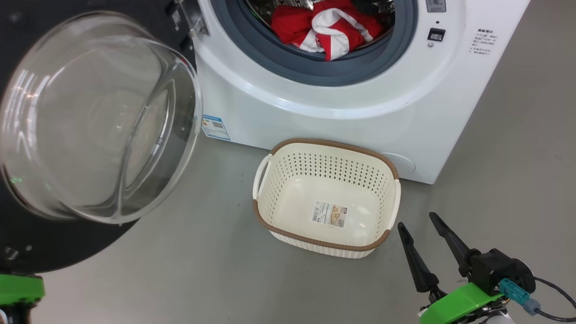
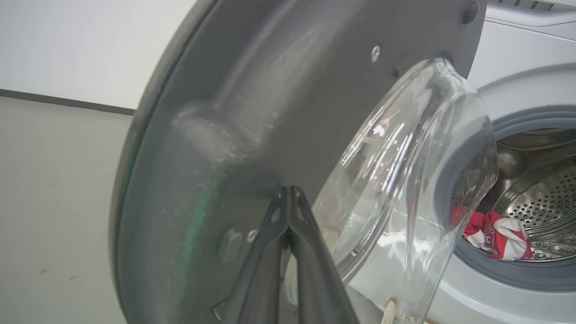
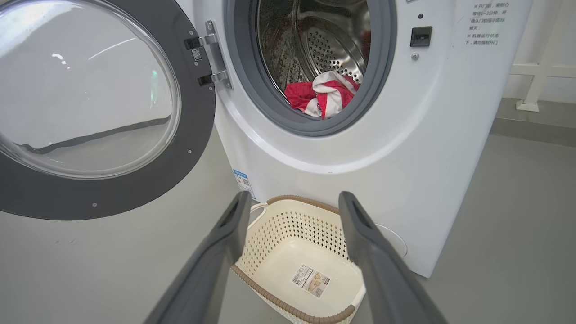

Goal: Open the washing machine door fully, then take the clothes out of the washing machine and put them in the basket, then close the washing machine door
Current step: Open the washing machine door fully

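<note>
The door [image 1: 96,119] stands swung wide on its hinges at the left of the washer [image 1: 315,112]. Its inner face is turned toward the head camera, the clear glass bowl bulging out from the black rim. The drum mouth is uncovered, and the red and white clothes [image 1: 330,29] lie bunched at the bottom front of the drum, just behind the grey gasket. The basket [image 1: 333,144] sits on the floor just in front of the washer, below the opening, with a paper label on its bottom.

The left gripper [image 2: 288,191] has its two fingers pressed together with nothing between them. They reach up to the dark inner rim of the door [image 2: 234,112], beside the glass bowl; whether the tips touch the rim I cannot tell. In that wrist view the clothes [image 2: 492,236] show past the bowl's edge.

The right gripper [image 1: 416,220] hangs low at the basket's right corner, over the floor, with its fingers pointing up and left toward the washer. Its jaws are spread wide and hold nothing. Its wrist view looks between the fingers [image 3: 216,252] down into the basket [image 3: 292,229].
</note>
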